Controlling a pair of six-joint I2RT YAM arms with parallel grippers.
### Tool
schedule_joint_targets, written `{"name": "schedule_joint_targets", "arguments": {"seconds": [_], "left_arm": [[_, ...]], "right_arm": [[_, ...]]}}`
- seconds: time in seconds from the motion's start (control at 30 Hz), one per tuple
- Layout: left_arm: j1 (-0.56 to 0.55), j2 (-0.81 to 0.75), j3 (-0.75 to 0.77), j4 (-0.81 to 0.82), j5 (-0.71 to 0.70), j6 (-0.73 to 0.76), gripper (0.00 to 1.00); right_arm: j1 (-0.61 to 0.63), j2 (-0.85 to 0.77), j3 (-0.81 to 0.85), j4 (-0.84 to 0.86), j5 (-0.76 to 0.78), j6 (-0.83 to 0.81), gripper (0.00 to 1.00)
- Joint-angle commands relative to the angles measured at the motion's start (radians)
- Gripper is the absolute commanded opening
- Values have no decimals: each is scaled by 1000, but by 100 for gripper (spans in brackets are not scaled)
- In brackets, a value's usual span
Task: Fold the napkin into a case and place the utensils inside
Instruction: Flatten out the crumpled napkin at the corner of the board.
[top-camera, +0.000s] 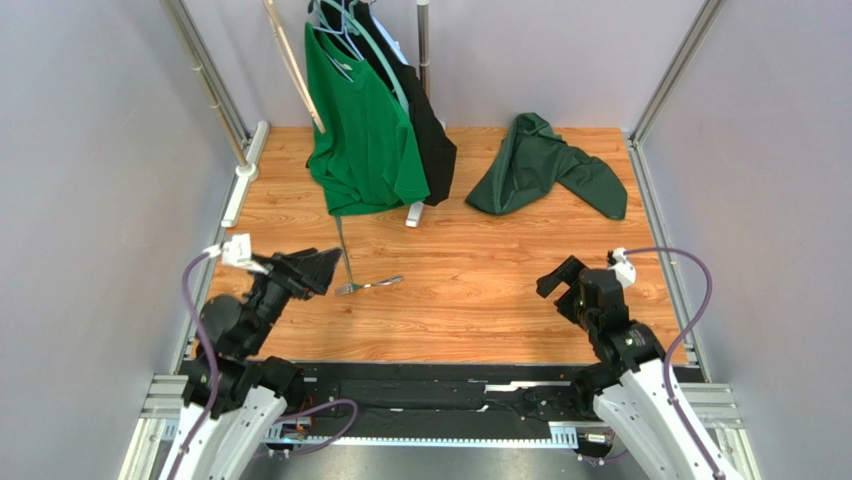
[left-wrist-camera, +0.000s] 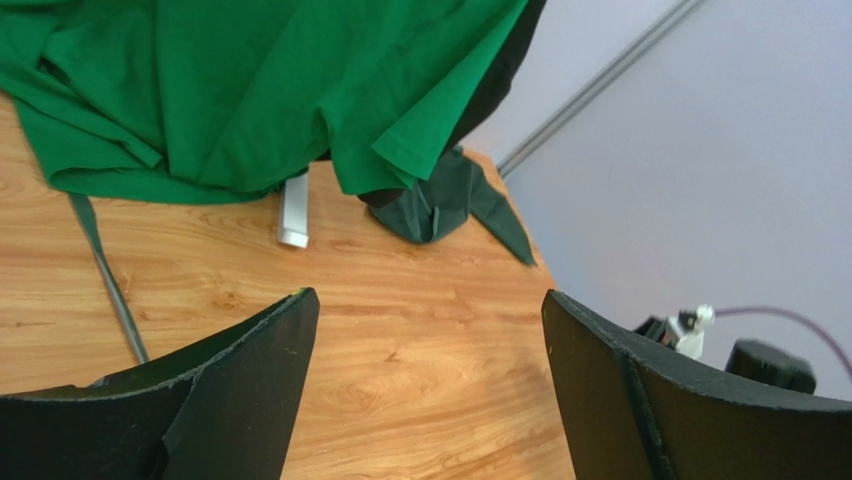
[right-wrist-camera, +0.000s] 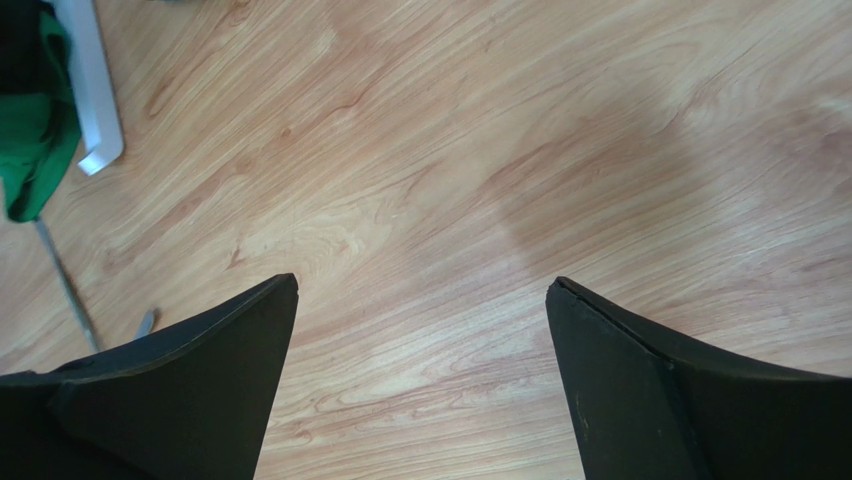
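The napkin (top-camera: 545, 165), a dark green cloth, lies crumpled in a loose heap at the back right of the wooden table; no case shows. The left wrist view shows the napkin (left-wrist-camera: 445, 205) partly behind the hanging shirt. Two silver utensils lie left of centre: a long one (top-camera: 343, 245) pointing away and a shorter one (top-camera: 368, 286) lying crosswise. My left gripper (top-camera: 318, 268) hovers open just left of them, nothing between its fingers (left-wrist-camera: 428, 296). Over bare wood at the near right, my right gripper (top-camera: 562, 280) is open and empty (right-wrist-camera: 422, 282). A utensil (right-wrist-camera: 65, 285) shows at that view's left edge.
A bright green T-shirt (top-camera: 365, 125) and a black garment (top-camera: 430, 130) hang from a rack at the back centre, its white foot (top-camera: 413, 213) on the table. Metal frame rails (top-camera: 655, 200) line both sides. A white bracket (top-camera: 243, 175) sits at the back left.
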Motion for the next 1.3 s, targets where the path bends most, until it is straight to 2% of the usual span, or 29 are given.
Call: {"name": "schedule_joint_targets", "arguments": {"seconds": [0.0,0.07,0.1,0.2,0.27,0.3,0.33,0.37,0.4,0.47,0.53,0.57,0.7,0.77,0.9,0.93,1.0,1.03,1.07,1.1,1.13,1.17,1.2,1.23,1.27], "left_arm": [[-2,255,92,-21,261,43,89],[-15,410,110,33,335,37,84],[-34,455,113,59,359,35,84],[-141,593,151,89,286,73,82],[-227,659,167,94,231,95,81],[-250,676,168,106,203,99,81],[-291,703,167,135,188,98,79],[-311,719,164,154,179,104,78],[-334,734,161,172,153,107,77],[-397,783,173,191,125,128,76],[-442,832,202,185,90,145,76],[-448,848,227,182,88,162,75],[-462,901,259,172,90,188,73],[-465,912,267,178,91,190,73],[-465,954,294,146,100,185,69],[-465,957,294,140,97,178,68],[-465,958,293,116,76,167,66],[-465,958,293,102,62,153,66],[-465,960,291,87,47,144,66],[-465,961,291,56,18,138,66],[-465,966,290,42,4,123,66],[-465,967,285,30,-8,116,66],[-465,974,279,36,-16,109,66],[-465,977,270,37,-16,96,66],[-465,980,259,39,-16,93,67]], "right_arm": [[-5,216,174,25,111,-119,100],[-9,330,282,127,119,-202,100],[-23,455,318,172,122,-225,100],[-95,666,485,280,84,-265,100],[-126,879,596,295,8,-273,100],[-136,943,699,301,-7,-300,100],[-137,1075,750,300,-1,-310,100],[-138,1138,803,284,15,-319,100],[-137,1198,925,271,22,-334,99],[-137,1397,1081,151,48,-357,96],[-129,1511,1253,70,73,-379,92],[-126,1595,1291,56,90,-388,92],[-94,1758,1465,-9,131,-412,90],[-83,1808,1544,-64,159,-417,85],[-48,1838,1526,-84,184,-446,70],[-41,1828,1503,-82,170,-452,52],[-22,1782,1391,-82,151,-434,9],[-6,1689,1328,-66,151,-429,0],[12,1635,1259,-47,148,-429,0],[56,1580,1108,-42,148,-390,0],[83,1446,1034,-21,133,-368,0],[107,1380,936,0,71,-330,0],[153,1301,766,29,27,-287,0],[176,1233,672,96,-14,-196,0],[199,1100,604,115,-52,-148,1]]}}
